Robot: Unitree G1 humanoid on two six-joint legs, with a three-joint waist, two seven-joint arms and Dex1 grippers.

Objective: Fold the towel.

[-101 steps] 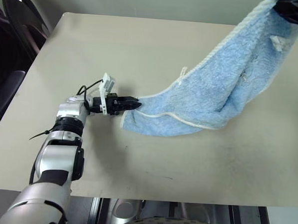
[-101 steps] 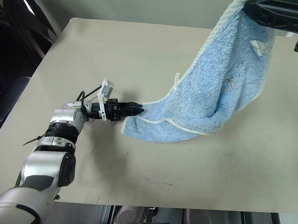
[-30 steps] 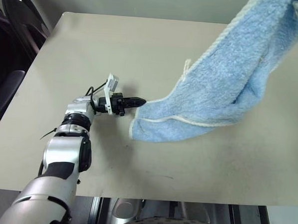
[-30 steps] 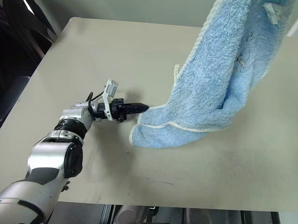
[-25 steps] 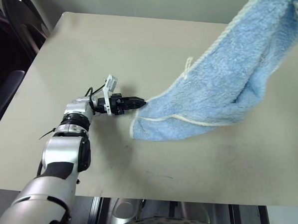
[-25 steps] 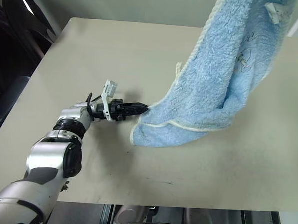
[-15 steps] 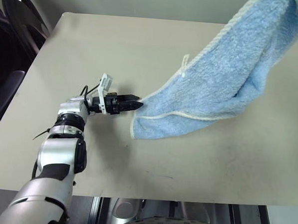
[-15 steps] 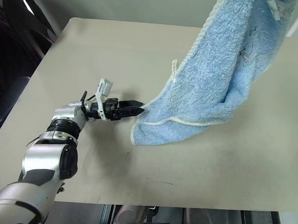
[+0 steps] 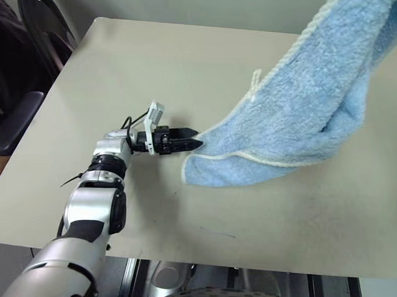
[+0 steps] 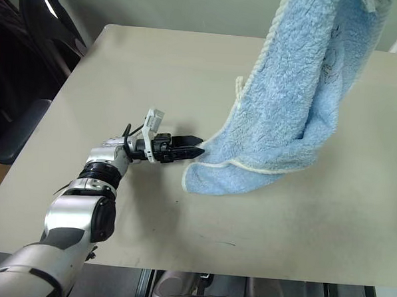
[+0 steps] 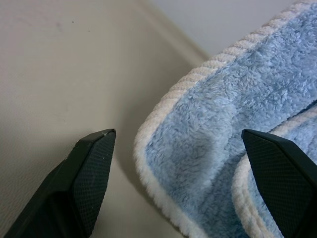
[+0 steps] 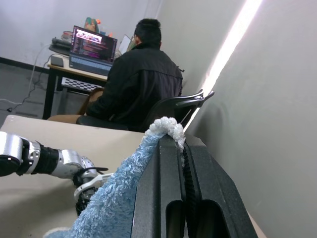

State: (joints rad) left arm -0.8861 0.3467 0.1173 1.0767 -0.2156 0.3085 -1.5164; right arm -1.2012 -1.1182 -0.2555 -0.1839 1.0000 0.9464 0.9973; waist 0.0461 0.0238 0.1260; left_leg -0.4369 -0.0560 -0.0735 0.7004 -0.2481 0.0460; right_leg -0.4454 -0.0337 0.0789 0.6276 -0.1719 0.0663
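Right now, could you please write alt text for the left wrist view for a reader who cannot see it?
The left gripper is open, its two black fingers spread either side of a corded corner of the light blue towel. The corner rests on the beige table, not yet gripped.

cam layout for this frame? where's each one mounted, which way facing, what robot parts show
Left and right eye: on the head, looking forward and down at the table; left arm with left claw at the towel.
Left wrist: along the open left claw at the towel's corded corner.
Right wrist: along the right claw, shut on the towel's top edge; a seated person behind.
Shared: towel in all; left arm in eye views and right wrist.
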